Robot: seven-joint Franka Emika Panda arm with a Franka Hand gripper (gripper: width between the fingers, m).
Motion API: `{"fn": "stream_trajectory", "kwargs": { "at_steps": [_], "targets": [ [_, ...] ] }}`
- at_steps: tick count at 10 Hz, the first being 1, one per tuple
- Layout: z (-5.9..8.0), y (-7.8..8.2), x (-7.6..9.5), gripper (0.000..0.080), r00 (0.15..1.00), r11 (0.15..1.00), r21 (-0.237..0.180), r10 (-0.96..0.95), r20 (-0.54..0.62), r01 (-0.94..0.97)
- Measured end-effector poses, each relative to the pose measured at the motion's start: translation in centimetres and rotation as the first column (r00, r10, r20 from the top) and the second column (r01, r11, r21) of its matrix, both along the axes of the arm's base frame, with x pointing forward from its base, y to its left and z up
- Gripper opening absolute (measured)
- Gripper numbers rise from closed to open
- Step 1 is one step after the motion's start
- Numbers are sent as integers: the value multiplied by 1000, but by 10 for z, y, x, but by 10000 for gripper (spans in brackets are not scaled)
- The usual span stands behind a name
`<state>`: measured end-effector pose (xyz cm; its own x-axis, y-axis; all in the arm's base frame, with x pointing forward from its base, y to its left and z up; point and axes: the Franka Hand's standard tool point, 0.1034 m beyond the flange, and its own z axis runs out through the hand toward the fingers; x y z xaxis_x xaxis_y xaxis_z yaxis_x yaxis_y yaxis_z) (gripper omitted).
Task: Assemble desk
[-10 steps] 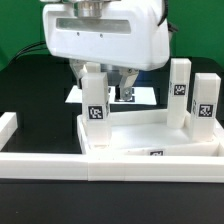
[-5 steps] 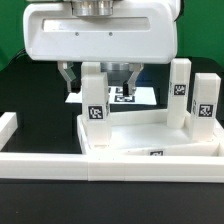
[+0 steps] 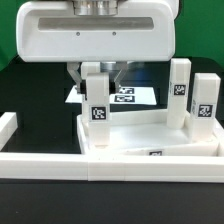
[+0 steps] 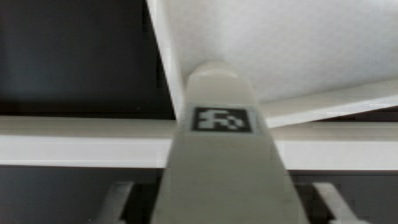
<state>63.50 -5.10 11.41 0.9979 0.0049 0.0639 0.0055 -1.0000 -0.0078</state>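
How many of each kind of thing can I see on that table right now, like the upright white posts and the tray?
Upright white legs: 4 (one under the gripper, one behind it, two at the exterior view's right)
Desk top: 1
Low white border wall: 1
Marker board: 1
Total: 7

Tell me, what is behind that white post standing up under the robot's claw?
Behind the post stands another white post, and beyond that sits the marker board on the black table, some of its tags showing. The post and the claw above cover the board's nearer part, so what lies there cannot be seen.
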Motion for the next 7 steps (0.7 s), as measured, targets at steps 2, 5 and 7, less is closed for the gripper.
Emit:
{"fn": "stream_trajectory", "kwargs": {
  "at_steps": [2, 5, 7],
  "targets": [
    [0, 0, 0, 288, 1000, 1000, 2, -30, -1, 30],
    [-1, 1, 0, 288, 986, 986, 12, -168, 0, 168],
    [-1, 2, -1, 288, 917, 918, 30, -397, 39, 396]
  ]
}}
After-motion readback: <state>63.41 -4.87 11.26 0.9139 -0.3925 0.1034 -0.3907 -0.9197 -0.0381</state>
